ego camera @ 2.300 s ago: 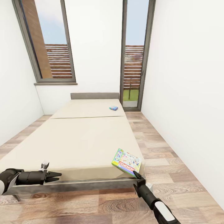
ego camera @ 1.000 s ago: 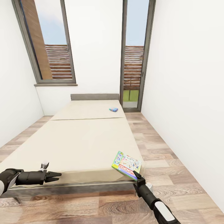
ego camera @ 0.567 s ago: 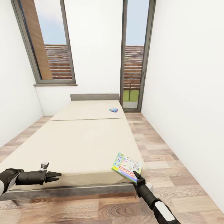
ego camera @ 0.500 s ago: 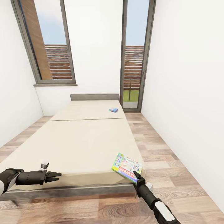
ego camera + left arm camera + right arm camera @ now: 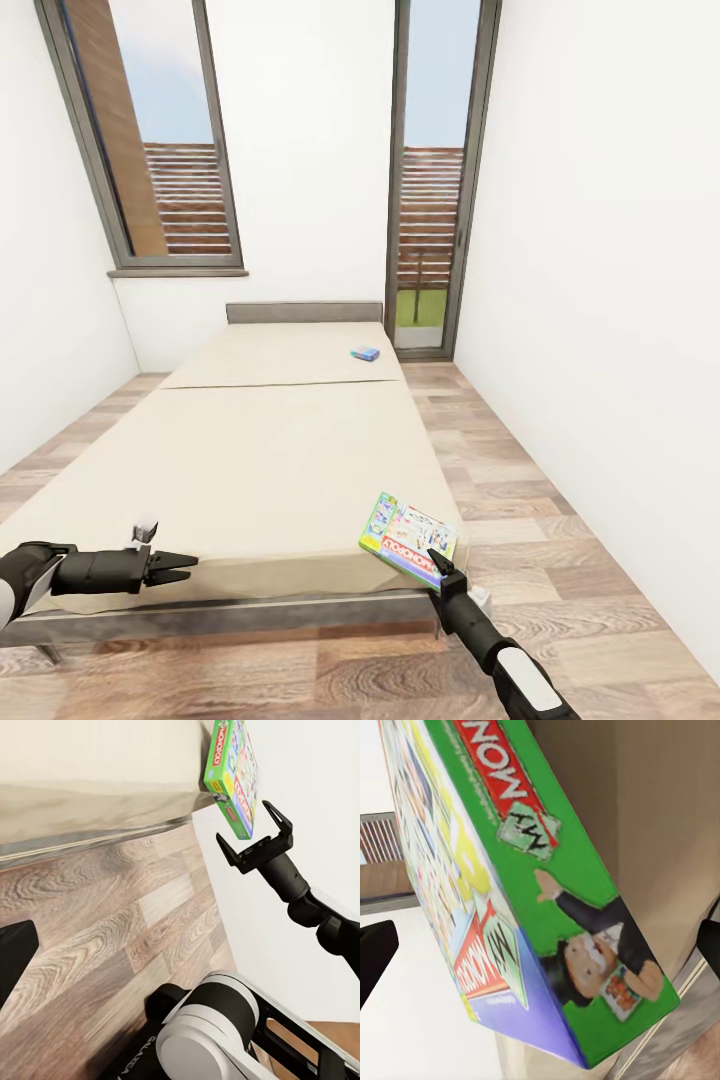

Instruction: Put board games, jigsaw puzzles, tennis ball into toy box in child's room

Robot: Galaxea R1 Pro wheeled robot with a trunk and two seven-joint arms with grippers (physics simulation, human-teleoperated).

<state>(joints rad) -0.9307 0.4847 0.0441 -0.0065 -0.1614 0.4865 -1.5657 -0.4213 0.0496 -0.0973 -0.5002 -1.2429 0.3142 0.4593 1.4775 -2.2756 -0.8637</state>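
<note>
White walls and tall windows (image 5: pixel 170 140) surround the bed (image 5: pixel 250 440). A green board game (image 5: pixel 408 535) lies at the bed's foot corner, overhanging the edge; a small blue game (image 5: pixel 365 353) sits near the headboard (image 5: pixel 304 310). The right gripper (image 5: pixel 255 844) hangs open around the near corner of the green box. The left gripper (image 5: pixel 180 567), off the bed's other foot corner, holds nothing, its fingers slightly apart.

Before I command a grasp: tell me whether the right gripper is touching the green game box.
Apart. The left wrist view shows the open right gripper around the near corner of the green game box, a thin gap between them.
</note>
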